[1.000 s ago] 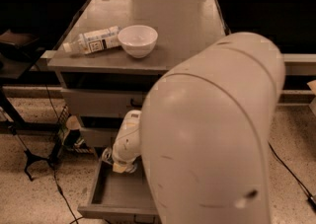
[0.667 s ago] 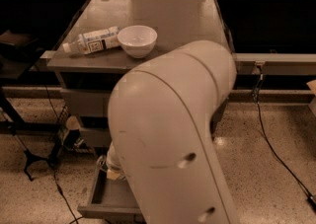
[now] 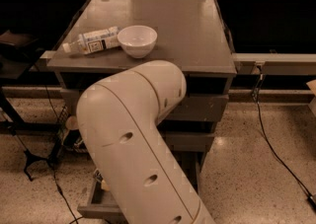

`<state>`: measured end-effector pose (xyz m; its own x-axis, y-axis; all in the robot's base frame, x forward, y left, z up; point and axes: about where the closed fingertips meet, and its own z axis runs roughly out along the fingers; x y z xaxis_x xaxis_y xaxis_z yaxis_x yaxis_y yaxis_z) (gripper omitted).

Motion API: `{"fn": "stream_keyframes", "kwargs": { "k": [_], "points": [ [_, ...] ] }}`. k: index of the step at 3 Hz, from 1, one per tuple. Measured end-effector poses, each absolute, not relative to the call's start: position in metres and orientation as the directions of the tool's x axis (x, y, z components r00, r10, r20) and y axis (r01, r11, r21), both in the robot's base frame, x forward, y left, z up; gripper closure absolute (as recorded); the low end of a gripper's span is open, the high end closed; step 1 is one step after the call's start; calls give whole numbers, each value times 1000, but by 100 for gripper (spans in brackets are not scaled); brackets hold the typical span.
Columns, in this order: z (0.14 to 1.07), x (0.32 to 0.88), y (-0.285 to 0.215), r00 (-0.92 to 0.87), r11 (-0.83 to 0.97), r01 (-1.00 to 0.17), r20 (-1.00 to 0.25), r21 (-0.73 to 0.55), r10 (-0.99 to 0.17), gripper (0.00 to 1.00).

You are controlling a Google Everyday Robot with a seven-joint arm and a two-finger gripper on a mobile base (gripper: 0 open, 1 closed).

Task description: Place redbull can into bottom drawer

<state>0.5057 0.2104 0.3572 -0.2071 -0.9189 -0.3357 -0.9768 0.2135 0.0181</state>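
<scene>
Leftmost, a black cable [image 3: 59, 188] trails over the speckled floor [image 3: 29, 198] beside the grey bench [image 3: 197, 30]. On the bench's near left corner a white plastic bottle [image 3: 94, 40] lies on its side, its cap pointing left. Just to its right a white bowl [image 3: 137, 40] stands upright, touching or nearly touching the bottle.

Below them the bottom drawer [image 3: 91, 207] is pulled out, with its left end and part of its right side showing. The gripper [image 3: 102, 184] is low over the left end. Only a small pale bit of it peeks out from behind the arm, so I cannot tell whether it is spread, pressed together or pinching anything.

The redbull can cannot be made out, and its place cannot be told.

The thick cream arm [image 3: 133, 139] fills the middle, bending down in front of the two upper drawers [image 3: 202, 107]. Further right, another cable [image 3: 276, 144] runs across the floor.
</scene>
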Motion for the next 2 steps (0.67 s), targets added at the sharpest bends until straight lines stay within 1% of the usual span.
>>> {"fn": "stream_keyframes", "kwargs": {
  "k": [2],
  "points": [
    [317,528,212,-299,309,-951,-324,23,-897,100]
  ]
}}
